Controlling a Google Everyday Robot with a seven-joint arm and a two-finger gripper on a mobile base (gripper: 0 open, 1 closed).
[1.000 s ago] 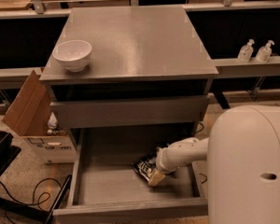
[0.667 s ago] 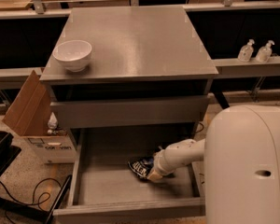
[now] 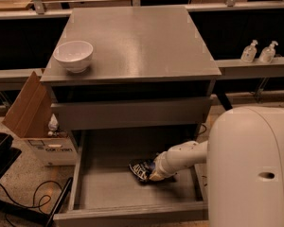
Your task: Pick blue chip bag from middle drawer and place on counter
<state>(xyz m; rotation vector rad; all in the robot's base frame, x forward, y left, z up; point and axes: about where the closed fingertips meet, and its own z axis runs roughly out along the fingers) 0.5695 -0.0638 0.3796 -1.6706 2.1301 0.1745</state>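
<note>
Bag (image 3: pixel 140 168): dark blue, crumpled, with white print. It lies on the drawer floor, below the bench's front edge and right of its middle. It is nearer the drawer's right wall than its left, about midway between back and front.
Drawer (image 3: pixel 109 190): grey tray with low walls, standing open at the bottom of the cabinet, out past the bench's front edge.
Gripper (image 3: pixel 155 175): down inside the drawer, its tip touching the bag's right side.
Jaws: pressed in against the bag, so I cannot tell whether they are open or closed.
Arm (image 3: pixel 182 156): white, reaching in from the right and sloping slightly down over the drawer's right wall.
Robot body (image 3: pixel 251 169): large rounded white housing, low at the right, below the bench's front right corner.
Bench (image 3: pixel 137 41): near-square grey top with a dull brushed sheen.
Bowl (image 3: pixel 73 56): white and upright, on the bench near its front left corner, just in from the left edge.
Upper drawer front (image 3: pixel 132 113): flat grey, shut, under the bench's front edge and above the open drawer.
Box (image 3: pixel 26 110): cardboard with its flap raised, on the floor left of the bench's left edge.
Bottles (image 3: pixel 250 51): two pale pump bottles side by side on a ledge beyond the bench's right edge.
Cable (image 3: pixel 33 193): black, looped on the floor left of the drawer.
</note>
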